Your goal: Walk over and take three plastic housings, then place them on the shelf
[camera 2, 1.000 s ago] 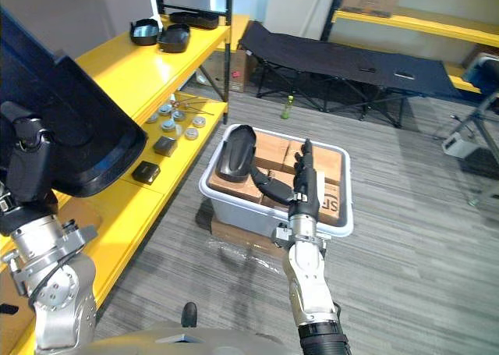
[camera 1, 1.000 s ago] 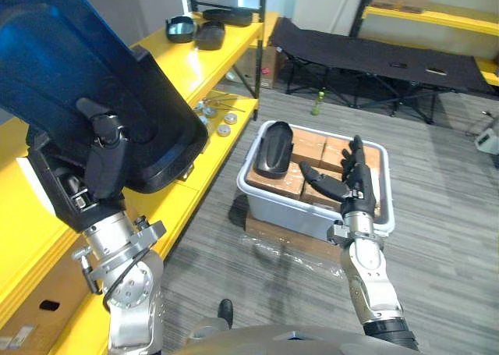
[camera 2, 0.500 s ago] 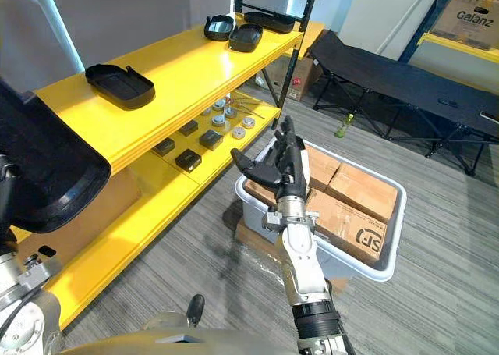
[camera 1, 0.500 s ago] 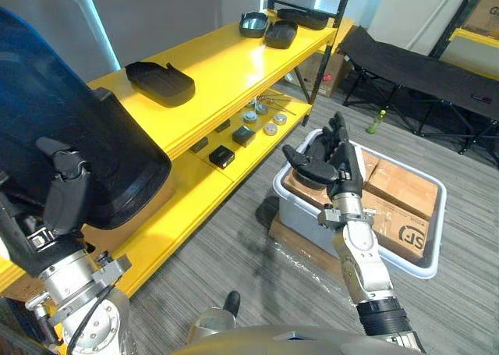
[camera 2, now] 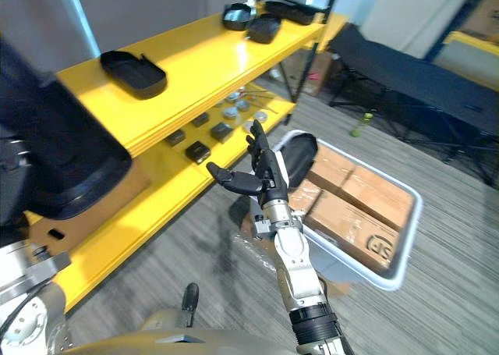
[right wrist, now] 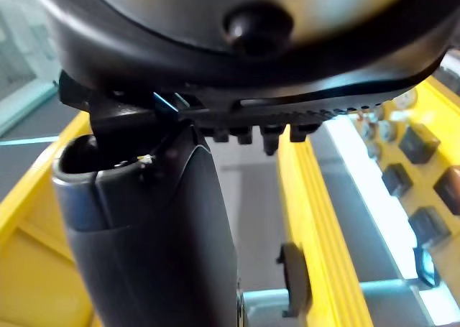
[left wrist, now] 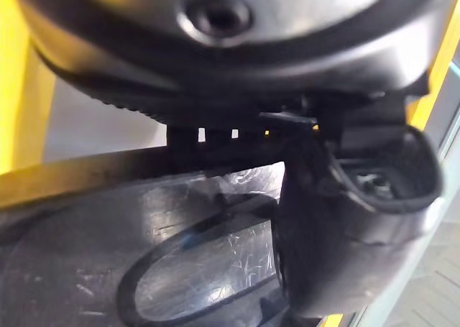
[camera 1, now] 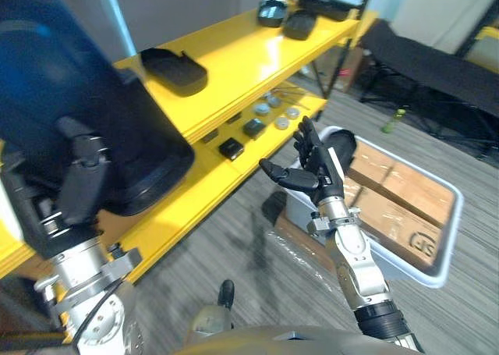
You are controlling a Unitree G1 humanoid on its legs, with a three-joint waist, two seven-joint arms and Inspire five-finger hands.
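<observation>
Placement is what I am working on: my left hand (camera 1: pixel 84 172) is curling round a large black plastic housing (camera 1: pixel 70 97), holding it up beside the yellow shelf (camera 1: pixel 234 58). My right hand (camera 1: pixel 312 172) is hovering empty, fingers straight, near the grey bin (camera 2: pixel 408 238). I am aiming to lower the load flat onto bare shelf, clear of the second housing (camera 1: pixel 173 68) lying there.

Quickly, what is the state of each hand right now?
Left hand: closed on a black plastic housing.
Right hand: open, holding nothing.
</observation>
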